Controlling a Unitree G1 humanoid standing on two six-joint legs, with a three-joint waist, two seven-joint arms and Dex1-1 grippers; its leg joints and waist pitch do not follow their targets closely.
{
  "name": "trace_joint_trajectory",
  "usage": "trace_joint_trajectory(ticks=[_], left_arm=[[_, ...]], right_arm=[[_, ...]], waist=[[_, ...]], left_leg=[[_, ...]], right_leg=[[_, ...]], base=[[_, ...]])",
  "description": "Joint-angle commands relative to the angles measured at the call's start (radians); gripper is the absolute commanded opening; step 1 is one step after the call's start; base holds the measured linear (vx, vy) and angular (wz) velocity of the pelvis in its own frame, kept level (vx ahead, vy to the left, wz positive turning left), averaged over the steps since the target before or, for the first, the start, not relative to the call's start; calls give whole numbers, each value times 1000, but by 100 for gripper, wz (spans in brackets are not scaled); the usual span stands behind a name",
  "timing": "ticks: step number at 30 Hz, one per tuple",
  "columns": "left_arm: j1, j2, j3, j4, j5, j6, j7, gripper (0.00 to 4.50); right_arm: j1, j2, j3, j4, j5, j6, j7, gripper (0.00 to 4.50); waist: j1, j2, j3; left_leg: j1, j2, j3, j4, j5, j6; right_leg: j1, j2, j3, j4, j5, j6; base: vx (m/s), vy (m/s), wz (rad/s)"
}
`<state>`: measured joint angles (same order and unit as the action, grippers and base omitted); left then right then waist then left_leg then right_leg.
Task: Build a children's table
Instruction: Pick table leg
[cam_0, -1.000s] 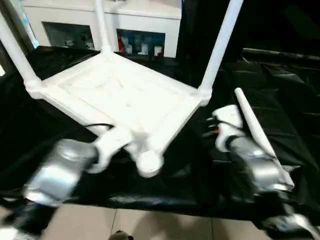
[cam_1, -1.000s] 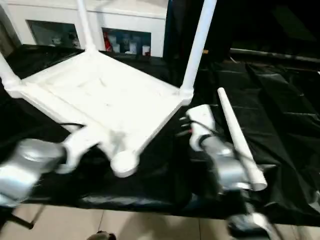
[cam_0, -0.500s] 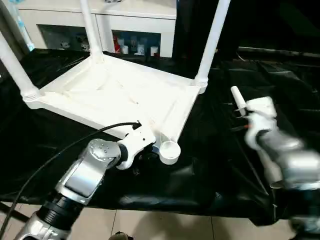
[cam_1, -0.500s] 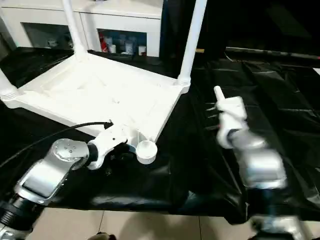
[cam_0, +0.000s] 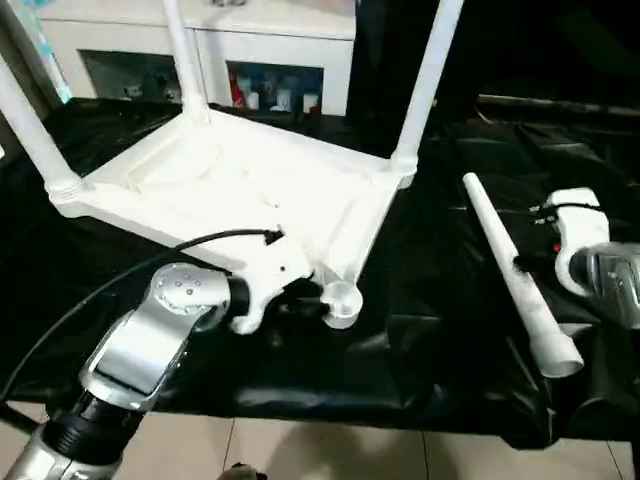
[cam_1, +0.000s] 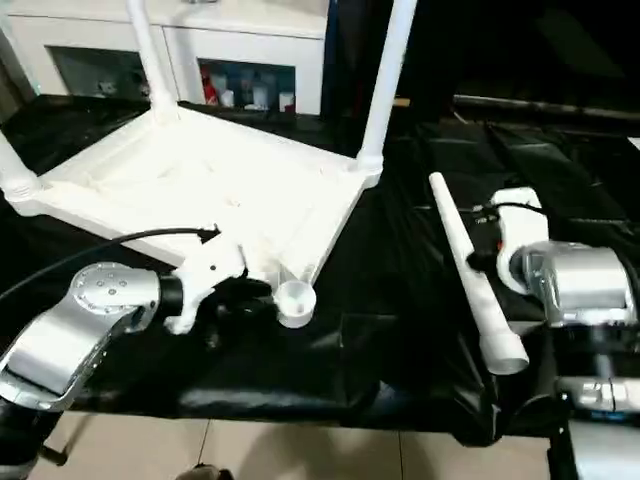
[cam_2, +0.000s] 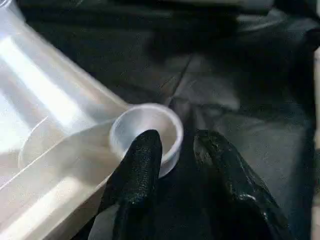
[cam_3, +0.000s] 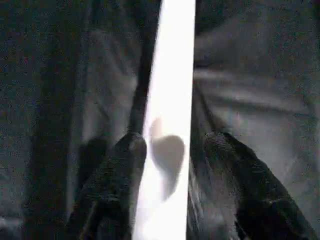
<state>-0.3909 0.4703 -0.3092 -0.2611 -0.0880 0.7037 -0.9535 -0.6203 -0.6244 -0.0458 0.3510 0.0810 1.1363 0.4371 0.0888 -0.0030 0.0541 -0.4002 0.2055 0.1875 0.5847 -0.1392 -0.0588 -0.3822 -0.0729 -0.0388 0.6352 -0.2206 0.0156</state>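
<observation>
White plastic dominates what I see from the head camera: the tabletop lies upside down on the black-draped counter, ribbed underside facing up, with three legs standing upright in its far and left corner sockets. The near corner socket has no leg in it and sits close to the counter's front edge. My left claw is at that socket: in the left wrist view one black finger lies against the socket's round rim and the other finger sits just outside it on the cloth side, so the claw is part-open and straddling the wall of the socket, though I cannot tell whether it is actually pinching it. The fourth leg lies loose on the black cloth to the right of the tabletop, well apart from it, narrow end pointing away from me and its wider open end toward the counter's front edge. My right claw is over that leg; the right wrist view shows its two fingers spread on either side of the white tube with a gap on each side, so it is open and not gripping. Behind the counter stands a white cabinet with glass doors.
</observation>
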Motion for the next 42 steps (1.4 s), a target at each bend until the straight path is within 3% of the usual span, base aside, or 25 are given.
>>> trace_joint_trajectory(ticks=[1,7,8,11,12,17,26,27,34,36,37,38,39,42], left_arm=[[-11,4,11,-25,-18,18,-5,142],[-14,17,11,-54,-47,46,-12,142],[-18,19,11,-61,-54,55,-14,142],[-23,21,16,-85,-87,90,-29,142],[-24,22,18,-92,-95,97,-31,142],[-27,34,14,-105,-115,114,-32,196],[-38,51,12,-104,-131,130,-26,272],[-42,53,12,-102,-134,130,-22,282],[-43,58,29,-102,-145,128,-12,336],[-45,58,32,-95,-147,121,-10,351],[-45,58,32,-95,-147,121,-10,362],[-51,58,33,-84,-147,112,-6,374],[-52,58,33,-82,-147,111,-5,383],[-69,43,40,-53,-148,83,13,401]], right_arm=[[-21,-13,17,32,-9,12,4,242],[-40,0,34,118,-13,24,9,242],[-44,-1,37,145,-5,27,26,242],[-47,-5,55,175,4,34,52,242],[-47,-4,58,185,5,32,56,242],[-56,2,62,243,-4,4,55,191],[-51,2,79,305,-15,-30,64,179],[-52,4,74,315,-14,-38,58,179],[-44,23,18,343,-5,-66,9,179],[-37,24,-3,341,1,-72,-8,179],[-36,23,-4,341,1,-72,-8,179],[-40,23,-18,343,6,-74,-14,178],[-41,23,-20,343,7,-74,-15,178],[-50,16,-70,343,21,-97,-37,178]], waist=[[3,-16,-66],[3,-18,-65],[1,-26,-65],[2,-22,-63],[2,-25,-63],[3,-26,-63],[2,-28,-63],[3,-34,-63],[1,-32,-65],[1,-26,-65],[1,-28,-64],[1,-21,-65],[0,-25,-66],[0,-21,-67]], left_leg=[[31,16,-2,-51,-154,-21],[31,15,-2,-51,-173,-31],[31,15,-1,-50,-181,-32],[32,16,-2,-51,-190,-35],[33,17,-2,-50,-197,-38],[31,15,-1,-49,-188,-38],[32,16,-3,-50,-220,-56],[32,16,-3,-51,-222,-55],[35,16,-4,-52,-253,-72],[36,16,-5,-52,-262,-76],[36,16,-5,-53,-266,-78],[37,15,-6,-52,-268,-80],[36,15,-6,-53,-268,-81],[36,14,-5,-51,-266,-83]], right_leg=[[35,-50,33,-75,-78,-215],[32,-49,32,-77,-119,-208],[32,-49,33,-78,-133,-202],[30,-51,32,-79,-157,-204],[29,-50,32,-79,-160,-205],[29,-49,32,-78,-161,-198],[26,-49,32,-80,-185,-188],[27,-49,31,-80,-189,-186],[23,-48,30,-81,-196,-181],[23,-48,31,-81,-198,-179],[22,-47,30,-81,-200,-178],[22,-47,30,-80,-198,-179],[23,-46,30,-81,-192,-179],[24,-45,31,-80,-174,-182]], base=[[0,0,0],[0,0,0],[0,0,0],[0,0,0],[0,0,0],[0,0,0],[0,0,0],[0,0,0],[0,0,0],[0,0,0],[0,0,0],[0,0,0],[0,0,0],[0,0,0]])
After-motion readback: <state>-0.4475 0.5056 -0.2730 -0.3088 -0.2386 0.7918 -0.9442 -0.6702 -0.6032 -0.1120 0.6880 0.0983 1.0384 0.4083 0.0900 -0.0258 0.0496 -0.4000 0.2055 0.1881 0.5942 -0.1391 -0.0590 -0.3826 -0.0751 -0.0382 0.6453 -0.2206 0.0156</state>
